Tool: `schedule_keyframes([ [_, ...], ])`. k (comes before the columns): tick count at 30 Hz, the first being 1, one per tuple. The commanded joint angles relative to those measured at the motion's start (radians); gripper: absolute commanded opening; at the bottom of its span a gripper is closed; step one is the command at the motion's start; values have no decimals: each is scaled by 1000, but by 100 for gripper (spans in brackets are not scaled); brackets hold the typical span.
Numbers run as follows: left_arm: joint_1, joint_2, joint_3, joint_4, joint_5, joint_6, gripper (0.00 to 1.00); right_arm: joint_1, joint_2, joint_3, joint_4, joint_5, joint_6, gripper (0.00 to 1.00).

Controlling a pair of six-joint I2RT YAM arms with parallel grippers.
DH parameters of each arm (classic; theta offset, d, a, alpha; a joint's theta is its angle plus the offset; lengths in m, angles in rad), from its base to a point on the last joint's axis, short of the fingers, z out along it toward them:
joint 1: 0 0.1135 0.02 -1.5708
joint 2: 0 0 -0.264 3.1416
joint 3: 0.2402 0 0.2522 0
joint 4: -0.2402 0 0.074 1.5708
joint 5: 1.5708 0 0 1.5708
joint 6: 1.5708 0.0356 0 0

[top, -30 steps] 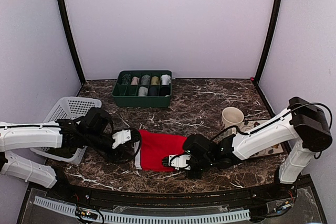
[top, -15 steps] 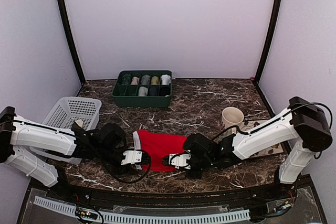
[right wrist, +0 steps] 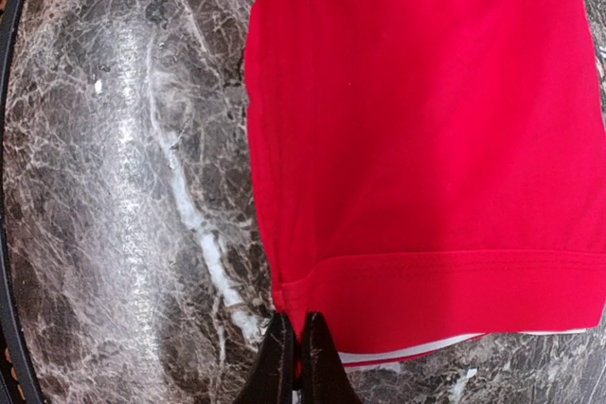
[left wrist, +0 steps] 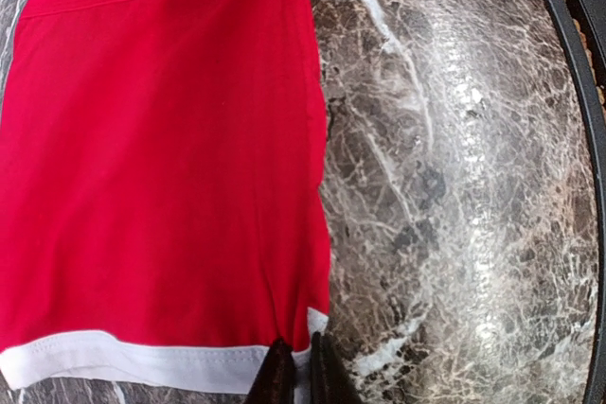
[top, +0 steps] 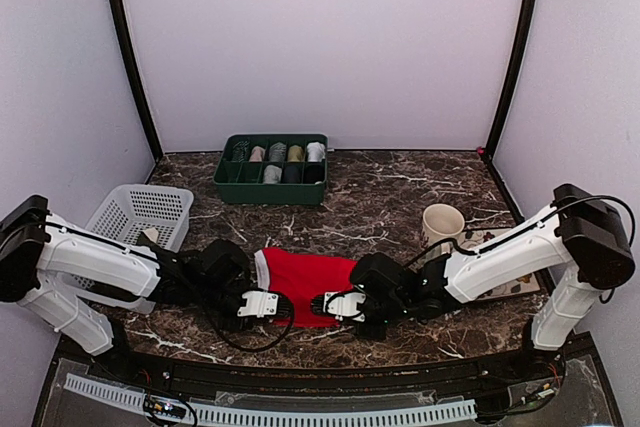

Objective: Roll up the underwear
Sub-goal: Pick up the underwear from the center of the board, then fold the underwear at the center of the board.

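The bright red underwear point(top: 302, 282) lies flat on the marble table, between the two grippers. My left gripper point(top: 272, 305) is at its near left corner. In the left wrist view the underwear point(left wrist: 161, 158) fills the left half, and the gripper point(left wrist: 298, 377) is shut on the corner of its white trim band. My right gripper point(top: 325, 304) is at the near right corner. In the right wrist view it point(right wrist: 296, 359) is shut on the red hem corner of the underwear point(right wrist: 426, 120). The lettering is hidden.
A green divided tray point(top: 272, 187) with rolled garments stands at the back. A white basket point(top: 135, 209) is at the left, behind the left arm. A cream mug point(top: 442, 222) stands at the right. The table's black front rail point(left wrist: 568, 63) runs close to both grippers.
My left gripper has swung from the underwear's left side round to its near edge and closed on the white-trimmed corner. The right gripper has held its place.
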Motion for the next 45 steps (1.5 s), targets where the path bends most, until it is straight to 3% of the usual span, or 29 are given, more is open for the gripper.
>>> schedule_keyframes([
  [1,-6,39,10,-80,-15,1,5,-9,-28,18,-62,-19,15,0],
  [3,-6,19,18,-97,6,-1,0,-12,-38,28,-78,-28,18,0],
  [14,-16,-114,101,-382,191,-30,0,-7,-145,48,-219,-233,126,0],
  [21,21,-135,165,-449,263,-77,0,-68,-168,134,-336,-353,121,0],
  [25,139,-75,236,-505,329,-54,0,-161,-154,182,-389,-423,103,0],
  [31,219,62,352,-498,330,-32,0,-263,-29,295,-452,-517,103,0],
  [38,296,243,464,-481,318,-24,0,-325,115,403,-495,-441,71,0],
  [45,320,316,474,-478,357,-37,0,-332,218,436,-484,-390,80,0],
])
